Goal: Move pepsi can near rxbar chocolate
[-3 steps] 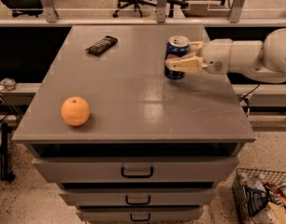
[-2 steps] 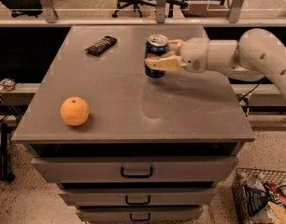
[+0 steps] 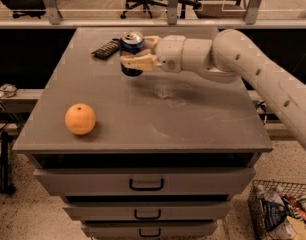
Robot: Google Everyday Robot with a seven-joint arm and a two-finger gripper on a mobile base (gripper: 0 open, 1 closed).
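A round orange fruit [image 3: 80, 119] sits at the front left of the grey surface [image 3: 193, 119], well apart from the action and no hazard. At the back lies the flat dark wrapped rxbar chocolate [image 3: 105, 49]. Just right of it is the dark blue, silver-topped pepsi can [image 3: 131, 44], pinched by the cream end effector [image 3: 135, 51]. A leftward push could shove the bar, and a tilted release could topple the can.
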